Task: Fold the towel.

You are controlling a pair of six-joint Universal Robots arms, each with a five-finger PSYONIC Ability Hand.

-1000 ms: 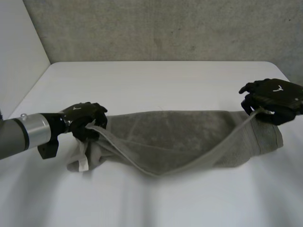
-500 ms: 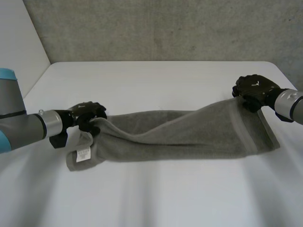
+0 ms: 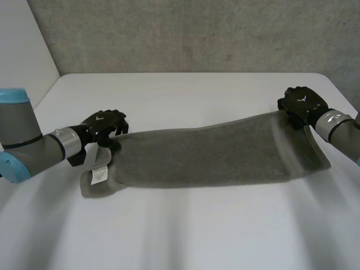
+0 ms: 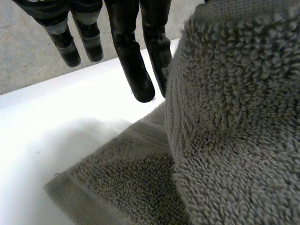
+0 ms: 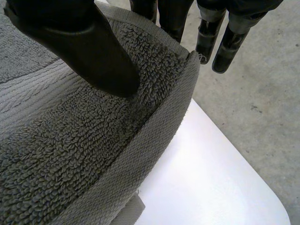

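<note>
- Nearest us, the grey towel lies in a long band from left to right on the white table, folded lengthwise.
- Its upper layer now lies flat, where half a second ago it sagged in the middle.
- At the towel's left end we see a white label on the lower layer, which sticks out there.
- Farther back, the left hand pinches the upper layer's far left corner, its fingers straight behind the bunched cloth; it has moved slightly away from us.
- The right hand grips the far right corner, its thumb on top.
</note>
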